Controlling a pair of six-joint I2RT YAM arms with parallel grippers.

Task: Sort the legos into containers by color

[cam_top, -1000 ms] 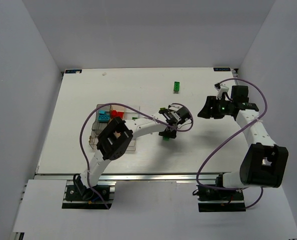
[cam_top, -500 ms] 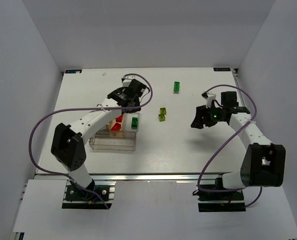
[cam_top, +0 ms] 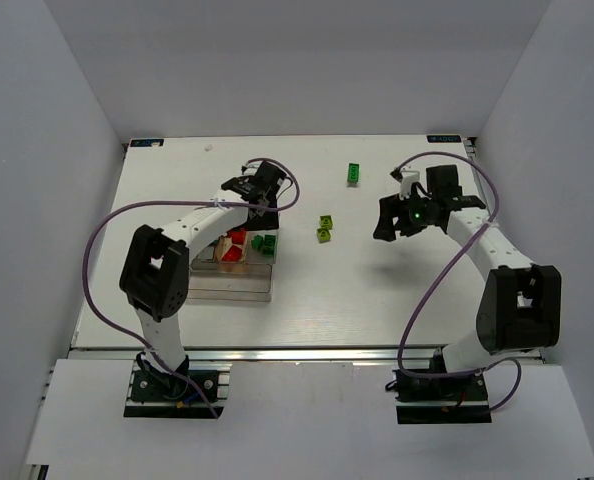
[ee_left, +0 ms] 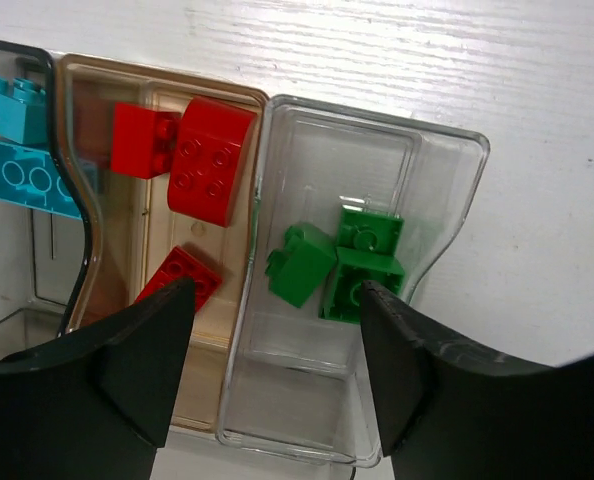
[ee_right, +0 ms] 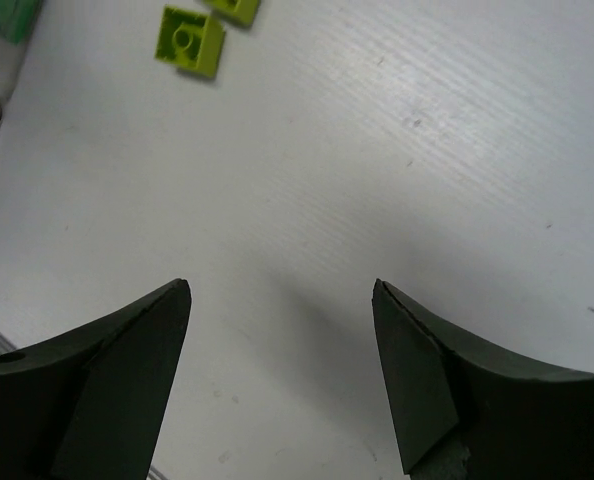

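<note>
Left gripper [ee_left: 275,300], spread wide and empty, is hovering over see-through plastic bins [ee_left: 447,200] separately holding red bricks [ee_left: 207,160], dark green bricks [ee_left: 342,260] and cyan bricks [ee_left: 17,140]. Right gripper [ee_right: 279,290], open and empty, is hanging near two lime-yellow bricks [cam_top: 325,228]; these and one stray dark green brick [cam_top: 354,173] are lying unsorted on the white table [cam_top: 177,180].

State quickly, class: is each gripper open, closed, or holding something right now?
Left gripper: open, holding nothing.
Right gripper: open, holding nothing.
</note>
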